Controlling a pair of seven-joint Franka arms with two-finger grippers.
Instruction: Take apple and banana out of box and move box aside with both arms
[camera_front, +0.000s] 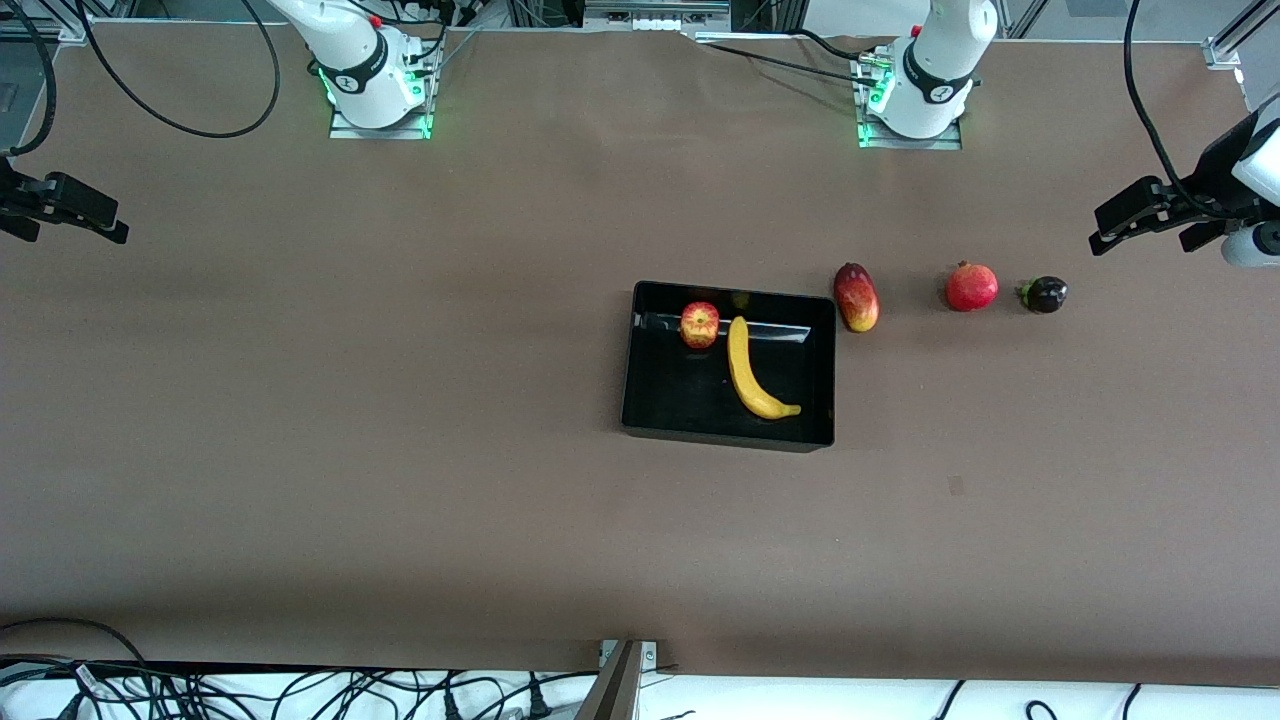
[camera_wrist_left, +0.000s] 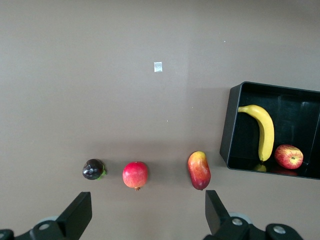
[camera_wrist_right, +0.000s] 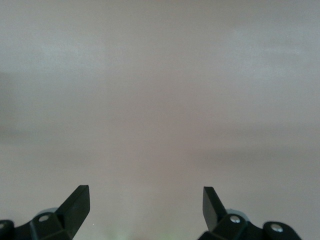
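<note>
Resting in box (camera_front: 655, 400) at frame centre: apple (camera_front: 700, 324), banana (camera_front: 750, 372), untouched. Left gripper (camera_wrist_left: 147, 215) parked wide open, empty, at frame right edge; right gripper (camera_wrist_right: 145, 207) likewise open at frame left edge, leaving approach unobstructed.

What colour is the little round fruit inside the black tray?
The apple is red with yellow streaks, clearest in the left wrist view.

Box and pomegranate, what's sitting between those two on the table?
The mango lies between the box and the pomegranate, close beside the box's wall; both the front view and left wrist view show it.
</note>
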